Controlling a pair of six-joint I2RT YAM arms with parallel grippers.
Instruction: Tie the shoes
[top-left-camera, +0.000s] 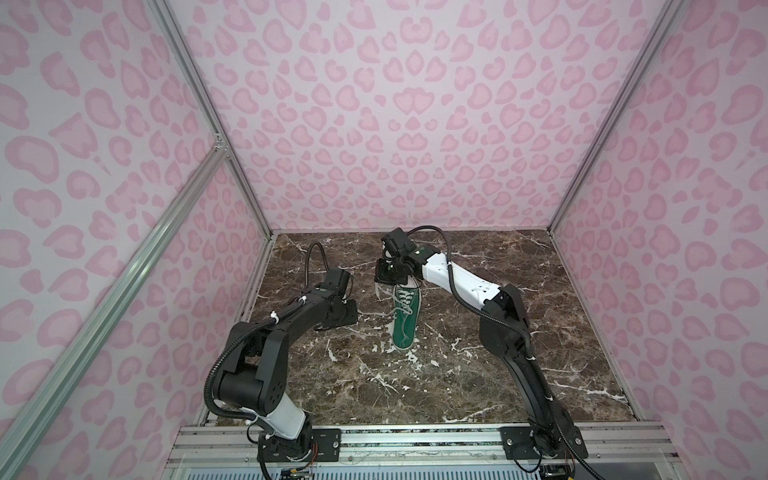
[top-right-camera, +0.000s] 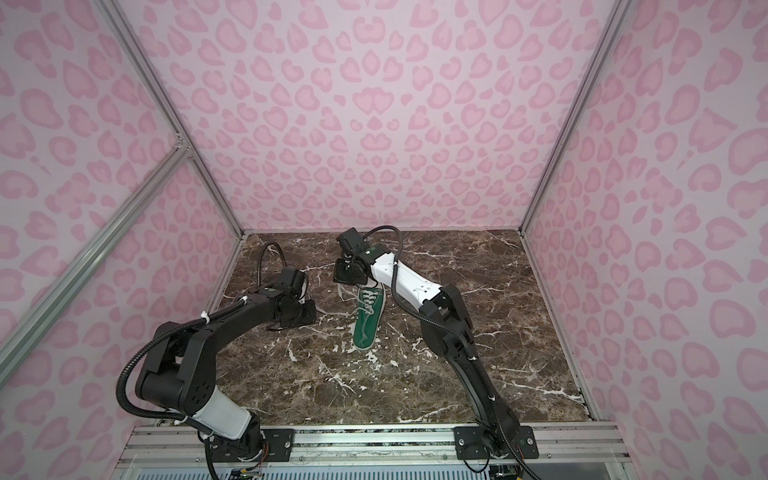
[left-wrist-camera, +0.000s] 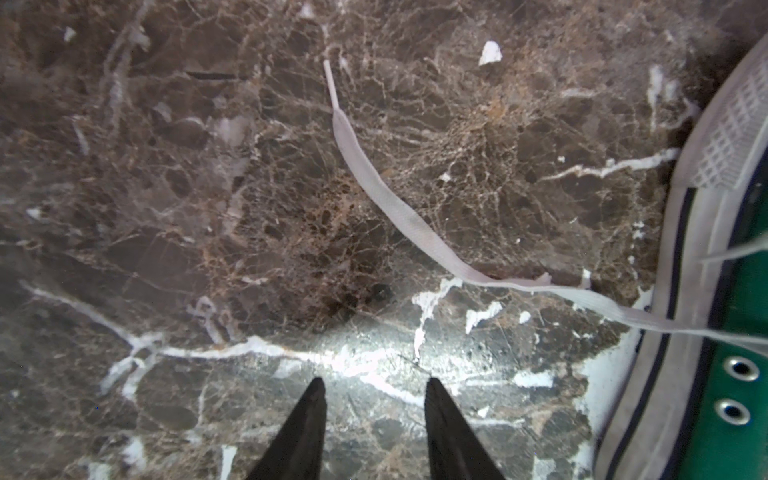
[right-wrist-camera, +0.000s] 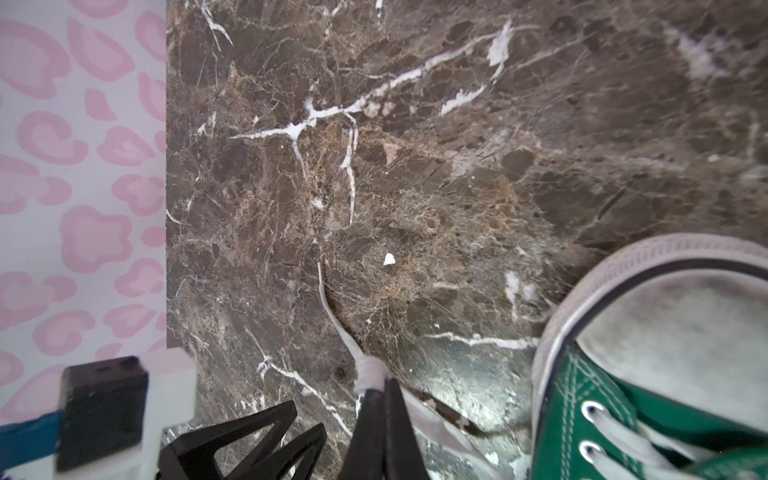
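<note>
The shoe (top-left-camera: 405, 324) (top-right-camera: 368, 324) is a green sneaker with a white toe cap, lying on the brown marble floor with its toe toward the back wall. My right gripper (top-left-camera: 384, 282) (top-right-camera: 345, 282) hangs just left of the toe. In the right wrist view its jaws (right-wrist-camera: 384, 384) are shut on a white lace (right-wrist-camera: 368, 370), whose thin tip trails beyond them beside the shoe (right-wrist-camera: 665, 415). My left gripper (top-left-camera: 349, 316) (top-right-camera: 309, 318) sits left of the shoe. It stands open (left-wrist-camera: 375, 384) over bare floor. A lace (left-wrist-camera: 407, 220) runs across the floor ahead of it to the shoe (left-wrist-camera: 739, 415).
Pink spotted walls (top-left-camera: 415, 124) on an aluminium frame (top-left-camera: 249, 208) close in the marble floor (top-left-camera: 498, 332) on three sides. The left gripper's black fingers (right-wrist-camera: 272, 416) show close beside my right jaws. A metal rail (top-left-camera: 415, 440) with both arm bases runs along the front edge.
</note>
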